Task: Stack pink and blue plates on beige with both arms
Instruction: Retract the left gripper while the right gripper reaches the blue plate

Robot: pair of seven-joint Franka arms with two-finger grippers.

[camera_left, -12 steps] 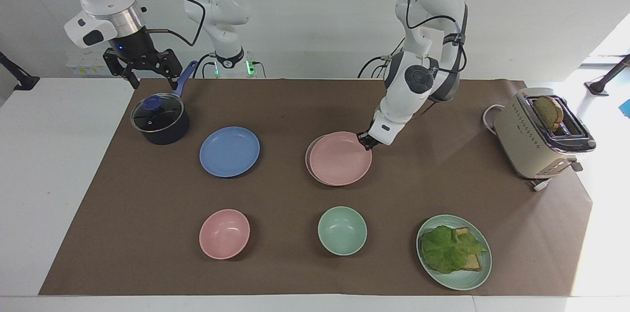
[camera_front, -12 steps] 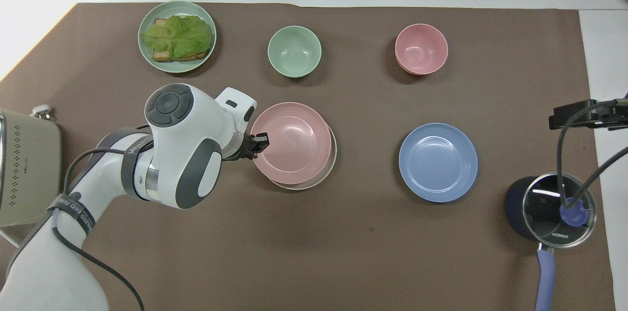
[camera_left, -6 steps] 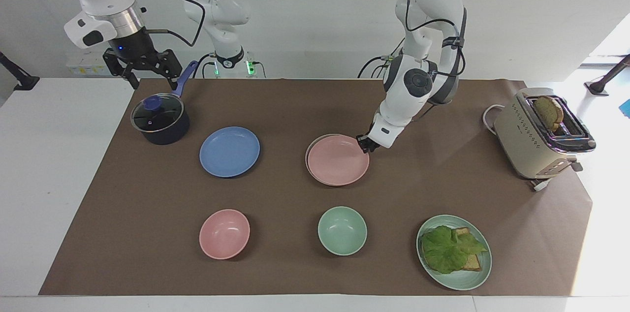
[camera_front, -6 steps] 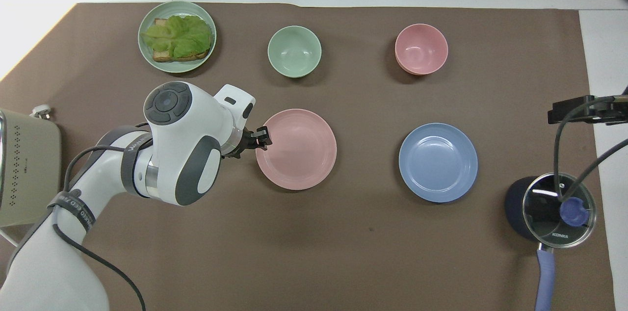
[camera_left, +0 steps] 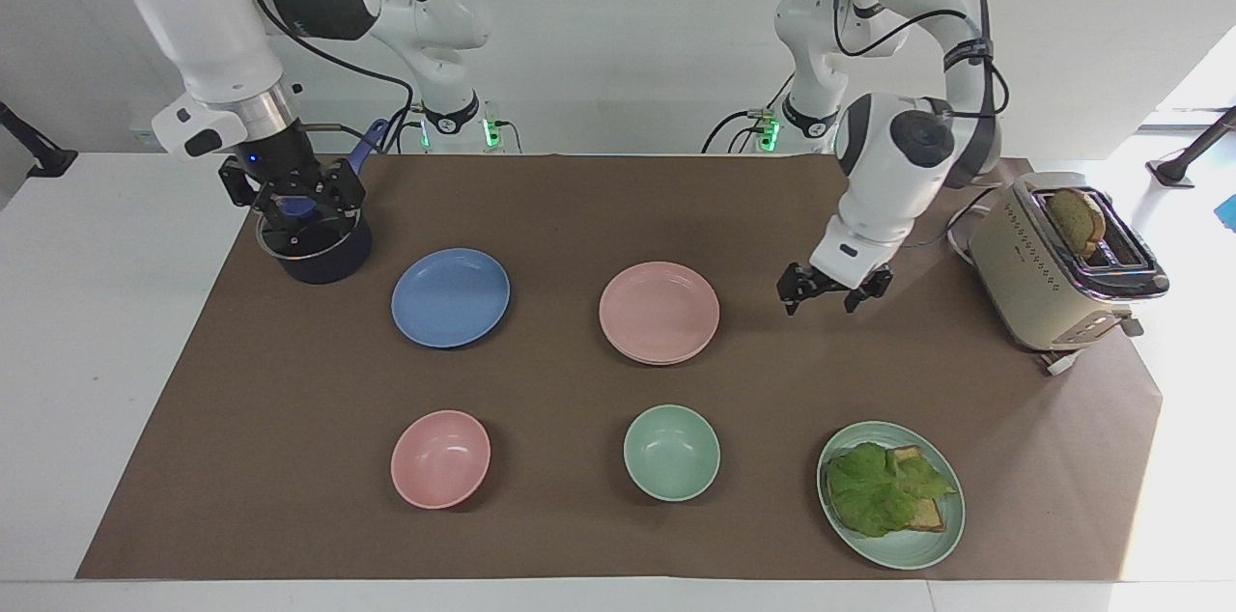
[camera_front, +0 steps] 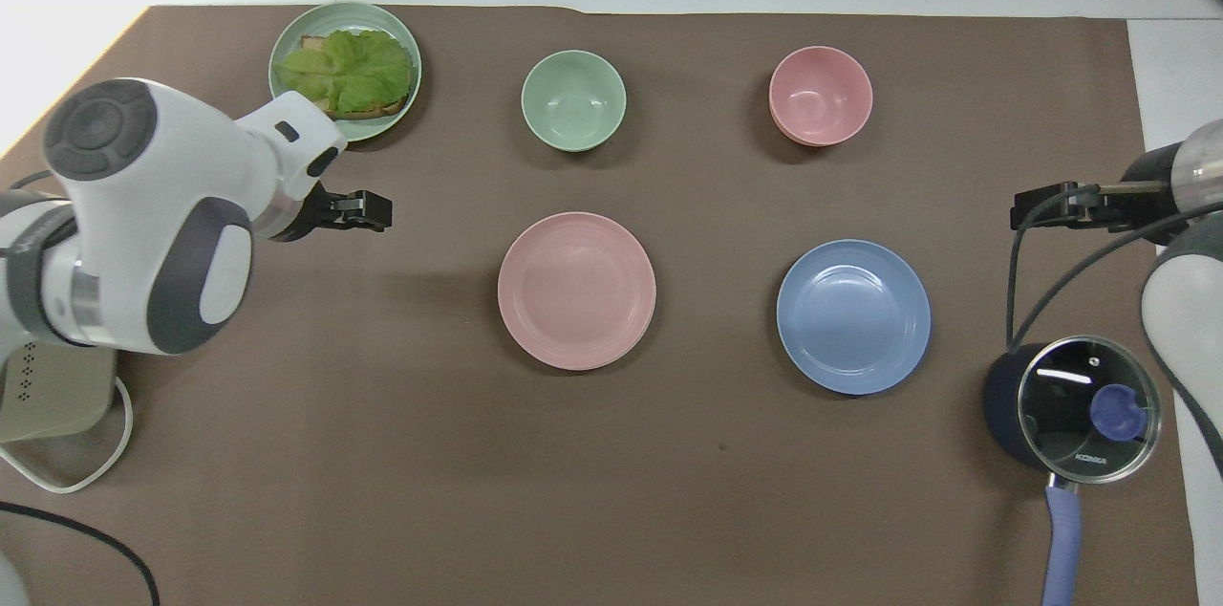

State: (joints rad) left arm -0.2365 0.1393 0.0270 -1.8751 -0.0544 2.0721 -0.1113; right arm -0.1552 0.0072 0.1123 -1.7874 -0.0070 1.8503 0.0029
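The pink plate (camera_left: 660,310) (camera_front: 576,290) lies flat on the beige plate, of which only a thin pale edge (camera_left: 662,362) shows under its rim. The blue plate (camera_left: 450,296) (camera_front: 853,315) rests alone beside them, toward the right arm's end. My left gripper (camera_left: 822,300) (camera_front: 373,210) hangs open and empty well above the mat, between the stacked plates and the toaster, clear of the pink plate. My right gripper (camera_left: 296,205) (camera_front: 1046,206) is open and empty over the mat beyond the dark pot.
A dark pot (camera_left: 315,240) with a glass lid stands by the blue plate, nearer the robots. A pink bowl (camera_left: 440,459), a green bowl (camera_left: 671,452) and a green plate (camera_left: 932,549) of lettuce and toast line the mat's edge farthest from the robots. A toaster (camera_left: 1048,264) stands at the left arm's end.
My left gripper opened, let the pink plate settle on the beige one and drew away toward the toaster. My right gripper came down somewhat over the mat beyond the pot.
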